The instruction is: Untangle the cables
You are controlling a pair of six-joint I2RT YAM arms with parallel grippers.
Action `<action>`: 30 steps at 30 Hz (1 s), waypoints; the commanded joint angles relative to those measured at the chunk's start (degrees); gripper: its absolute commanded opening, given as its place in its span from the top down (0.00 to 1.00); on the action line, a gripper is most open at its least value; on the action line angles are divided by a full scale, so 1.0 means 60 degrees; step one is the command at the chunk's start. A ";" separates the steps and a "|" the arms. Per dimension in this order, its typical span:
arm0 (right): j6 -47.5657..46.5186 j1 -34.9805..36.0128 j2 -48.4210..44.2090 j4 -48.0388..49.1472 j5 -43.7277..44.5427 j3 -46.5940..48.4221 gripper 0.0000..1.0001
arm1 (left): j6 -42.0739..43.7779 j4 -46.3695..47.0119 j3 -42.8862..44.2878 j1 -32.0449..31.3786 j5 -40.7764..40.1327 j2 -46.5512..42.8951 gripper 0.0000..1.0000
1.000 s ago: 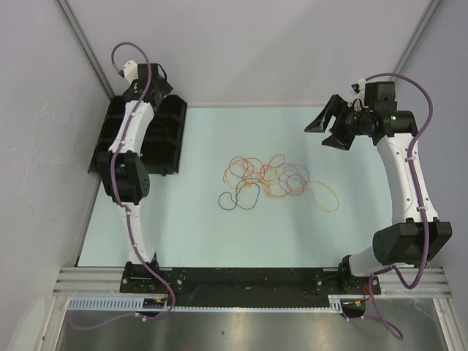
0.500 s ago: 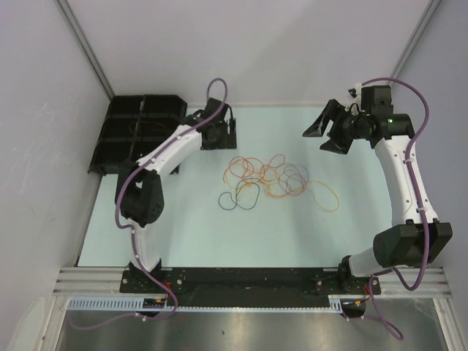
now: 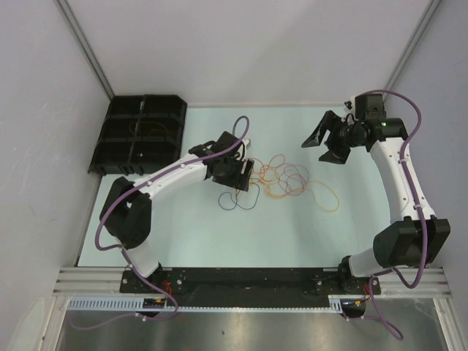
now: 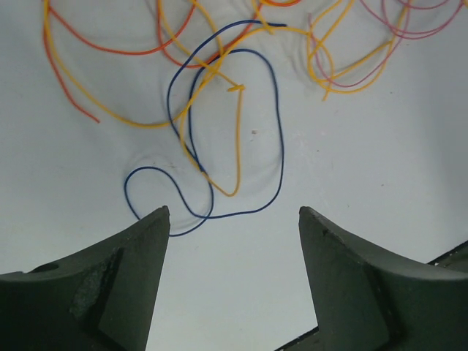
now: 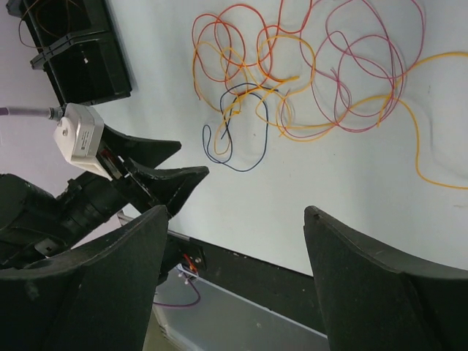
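**Item:** cables (image 3: 281,178), one tangled heap of thin wires.
**Place:** middle of the pale table (image 3: 175,227), lying flat, well apart from the black tray (image 3: 121,142) at the far left corner.

**Make-up:** orange, red, yellow and pinkish-purple loops crossing one another many times. A dark blue cable (image 4: 281,153) lies at the near left edge of the heap. A long orange-yellow loop trails out to the right.

**Handling, as I judge it:**
- Very light and limp, with a little spring in the curls.
- Not fragile.
- Far thinner than a finger, so hard to pinch off a flat surface.
- One strand will likely drag its neighbours along when lifted.

**Where to take hold:** the dark blue cable looks easiest. Most of its loop sits on bare table, crossed only by a yellow cable (image 4: 239,139). A grip on the loop's near curve, where nothing overlaps it, would catch one wire alone. Its far end runs over the orange and yellow strands, so a slow pull toward the near edge seems wise.

**Left gripper** (image 4: 234,212): jaws spread wide, nothing between them. It hangs just above the near curve of the dark blue loop, not touching it.

**Right gripper** (image 5: 238,212): jaws spread wide, empty. It is held high over the far right of the table, looking down on the heap.
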 commanded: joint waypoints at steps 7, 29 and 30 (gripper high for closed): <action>0.0138 0.0272 -0.0480 -0.0064 0.0080 0.0008 0.21 | 0.0488 0.0441 0.0366 -0.0442 0.0273 0.0696 0.31; 0.0781 0.0389 -0.1183 0.1851 -0.1529 0.0828 0.18 | -0.1007 -0.1594 0.7373 0.0099 -0.0723 -0.0241 1.00; 0.1015 0.0404 -0.1314 0.2217 -0.1864 0.0813 0.18 | -0.0905 -0.1609 0.7861 0.0085 -0.0723 -0.0226 1.00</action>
